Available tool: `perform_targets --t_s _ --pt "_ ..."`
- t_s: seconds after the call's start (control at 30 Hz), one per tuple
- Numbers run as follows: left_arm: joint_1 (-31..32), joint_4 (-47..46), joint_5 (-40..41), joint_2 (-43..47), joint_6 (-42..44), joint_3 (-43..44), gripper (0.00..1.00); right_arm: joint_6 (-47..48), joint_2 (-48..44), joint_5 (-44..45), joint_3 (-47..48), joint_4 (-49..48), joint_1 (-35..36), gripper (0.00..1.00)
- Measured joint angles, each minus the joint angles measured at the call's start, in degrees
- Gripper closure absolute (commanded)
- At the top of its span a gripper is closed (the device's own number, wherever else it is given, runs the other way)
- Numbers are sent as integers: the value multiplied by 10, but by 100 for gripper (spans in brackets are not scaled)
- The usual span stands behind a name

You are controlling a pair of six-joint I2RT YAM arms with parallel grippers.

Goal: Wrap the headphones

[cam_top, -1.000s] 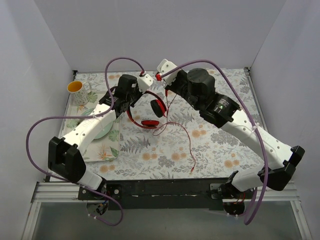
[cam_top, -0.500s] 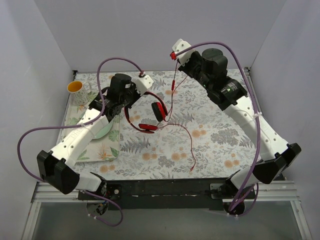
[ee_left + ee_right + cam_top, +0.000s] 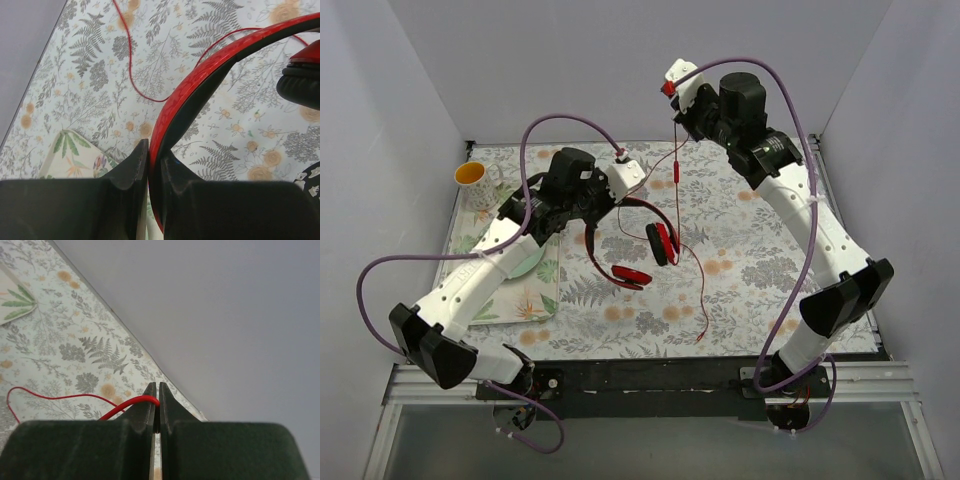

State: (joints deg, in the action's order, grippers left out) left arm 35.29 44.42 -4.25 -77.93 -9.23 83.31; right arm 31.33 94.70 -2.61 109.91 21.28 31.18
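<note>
The red headphones [image 3: 660, 243] with black pads hang above the floral table, held by the band. My left gripper [image 3: 604, 203] is shut on the red headband [image 3: 210, 70]; its tips [image 3: 155, 150] pinch the band, and one black ear pad [image 3: 300, 85] shows at the right. My right gripper [image 3: 672, 96] is high at the back wall and shut on the thin red cable [image 3: 125, 407], pinched at its tips [image 3: 156, 391]. The cable [image 3: 677, 170] runs straight down to the headphones, then trails across the table to its plug end [image 3: 702, 338] near the front.
A yellow-filled mug [image 3: 475, 180] stands at the back left. A leaf-print mat [image 3: 535, 290] with a green plate [image 3: 525, 264] lies under the left arm. White walls close in the back and both sides. Purple robot cables loop over both arms.
My right gripper moved back with the cable, drawing it into a straight line. My left gripper carried the headphones to the right and a little nearer.
</note>
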Motion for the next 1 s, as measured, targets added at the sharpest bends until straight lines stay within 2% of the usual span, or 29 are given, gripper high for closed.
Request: perform_targets --t_s 0.23,0.47,1.0 --pt "27 24 -40 -1 -17 22 100 -59 26 -57 11 2 1 99" --pt "29 33 -71 -6 -32 45 100 -111 42 -90 16 0 1 99" --pt "30 27 -8 -72 -50 45 100 -150 46 -81 30 -2 1 99"
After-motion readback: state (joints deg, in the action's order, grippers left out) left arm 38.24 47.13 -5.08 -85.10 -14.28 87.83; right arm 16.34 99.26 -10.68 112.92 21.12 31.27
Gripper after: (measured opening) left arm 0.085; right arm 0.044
